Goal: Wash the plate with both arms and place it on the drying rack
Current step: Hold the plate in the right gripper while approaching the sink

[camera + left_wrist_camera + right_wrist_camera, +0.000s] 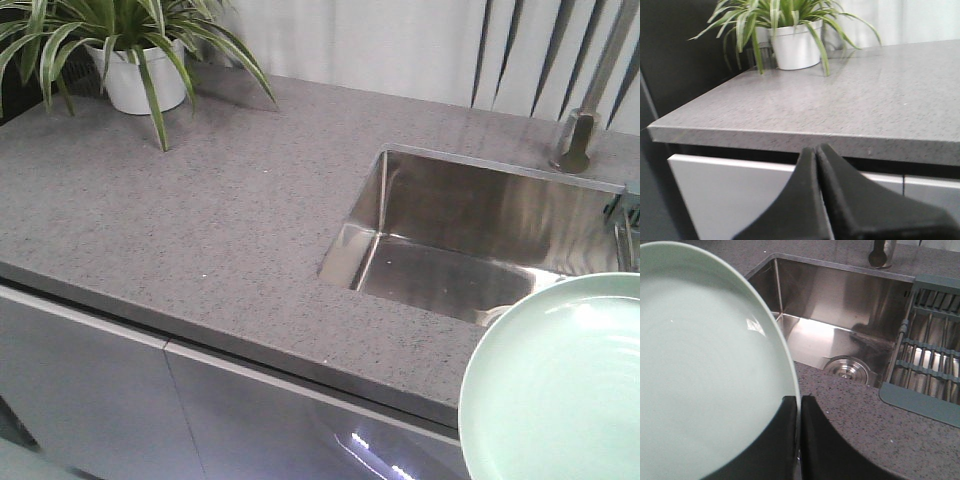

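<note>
The pale mint-green plate [705, 365] fills the left of the right wrist view, held on edge, its rim pinched between the black fingers of my right gripper [799, 405], which is shut on it. In the front view the plate [560, 390] shows at the bottom right, over the counter's front edge near the sink; the gripper itself is hidden there. The drying rack [927, 365] of steel wires and grey-green bars sits over the right end of the sink. My left gripper [816, 150] is shut with nothing in it, level with the counter's front edge, facing the cabinet doors.
A steel sink basin [470, 240] with a drain [846, 367] is set in the grey speckled counter [200, 200]. A faucet base [575, 140] stands behind it. A potted plant in a white pot [135, 70] stands at the back left corner. Grey cabinet fronts [735, 195] are below.
</note>
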Robot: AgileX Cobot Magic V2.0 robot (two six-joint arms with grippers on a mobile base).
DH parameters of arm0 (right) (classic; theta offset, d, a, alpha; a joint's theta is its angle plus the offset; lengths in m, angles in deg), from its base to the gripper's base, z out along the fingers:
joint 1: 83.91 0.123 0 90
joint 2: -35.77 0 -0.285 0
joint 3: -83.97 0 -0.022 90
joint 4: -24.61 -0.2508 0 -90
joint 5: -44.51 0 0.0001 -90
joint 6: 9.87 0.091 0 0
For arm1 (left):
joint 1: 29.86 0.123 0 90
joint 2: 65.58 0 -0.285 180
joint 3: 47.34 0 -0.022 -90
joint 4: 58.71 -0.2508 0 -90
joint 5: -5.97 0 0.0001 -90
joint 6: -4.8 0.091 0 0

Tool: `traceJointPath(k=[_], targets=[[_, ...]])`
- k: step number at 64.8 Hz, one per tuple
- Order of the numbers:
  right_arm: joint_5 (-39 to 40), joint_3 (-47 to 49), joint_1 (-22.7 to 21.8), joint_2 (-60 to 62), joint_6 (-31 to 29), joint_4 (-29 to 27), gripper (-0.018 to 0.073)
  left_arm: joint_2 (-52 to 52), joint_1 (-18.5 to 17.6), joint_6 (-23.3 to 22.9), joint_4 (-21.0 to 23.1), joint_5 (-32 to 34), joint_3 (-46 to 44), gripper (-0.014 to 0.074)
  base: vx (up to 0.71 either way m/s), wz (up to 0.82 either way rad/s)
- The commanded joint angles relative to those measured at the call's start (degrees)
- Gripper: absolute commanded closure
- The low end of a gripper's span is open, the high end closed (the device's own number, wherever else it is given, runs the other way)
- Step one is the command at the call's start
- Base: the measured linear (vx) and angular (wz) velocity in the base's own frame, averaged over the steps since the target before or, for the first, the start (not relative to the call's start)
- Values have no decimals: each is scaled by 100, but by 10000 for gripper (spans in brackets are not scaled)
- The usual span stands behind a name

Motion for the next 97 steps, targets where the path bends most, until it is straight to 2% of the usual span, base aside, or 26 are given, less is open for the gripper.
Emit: traceJointPath(k=[1,97], targets=[[404,131,-18,-81,20,-26,561,83,17,-48,17,400,-152,603,6,-30],[404,131,-18,-81,20,-26,561,85,5,-48,17,400,-152,603,6,-24]])
